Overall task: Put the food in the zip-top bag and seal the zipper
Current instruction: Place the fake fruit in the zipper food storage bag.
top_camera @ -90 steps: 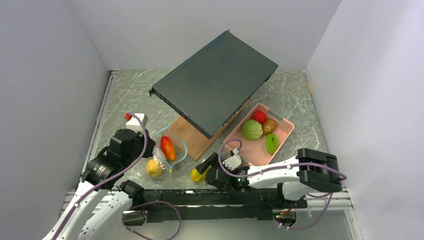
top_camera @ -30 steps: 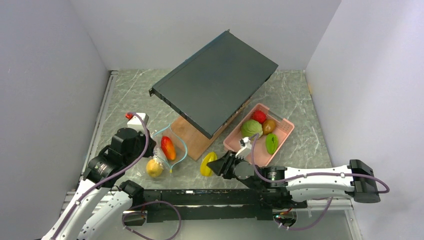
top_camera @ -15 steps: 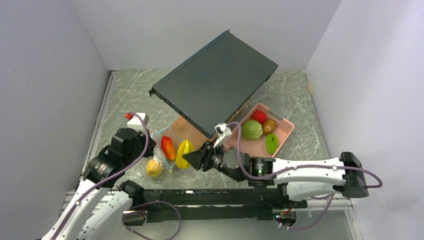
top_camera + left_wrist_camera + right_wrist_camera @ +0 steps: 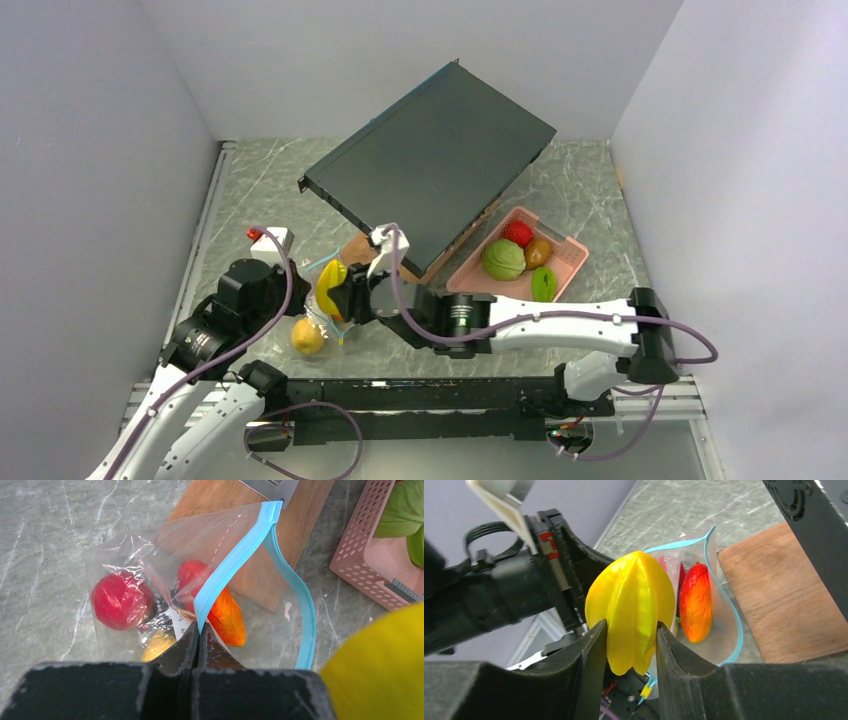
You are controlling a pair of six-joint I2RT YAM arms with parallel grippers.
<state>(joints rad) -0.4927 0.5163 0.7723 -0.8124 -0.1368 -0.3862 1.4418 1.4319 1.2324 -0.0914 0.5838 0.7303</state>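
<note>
Hovering above the bag (image 4: 125, 560) on the counter (image 4: 262, 185), the right tool (image 4: 629, 632) is clamping a yellow fruit (image 4: 631, 592), which may snag the zipper (image 4: 235, 560) and yank it free of the pinching left tool (image 4: 198, 632).

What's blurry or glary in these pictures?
Left wrist: the starfruit is a defocused yellow blob at lower right, while the bag is sharp, with small glints on its crinkles. Right wrist: the starfruit is sharp with glossy highlights, and the left arm behind it looks soft. Top view: even light, soft shadows.
</note>
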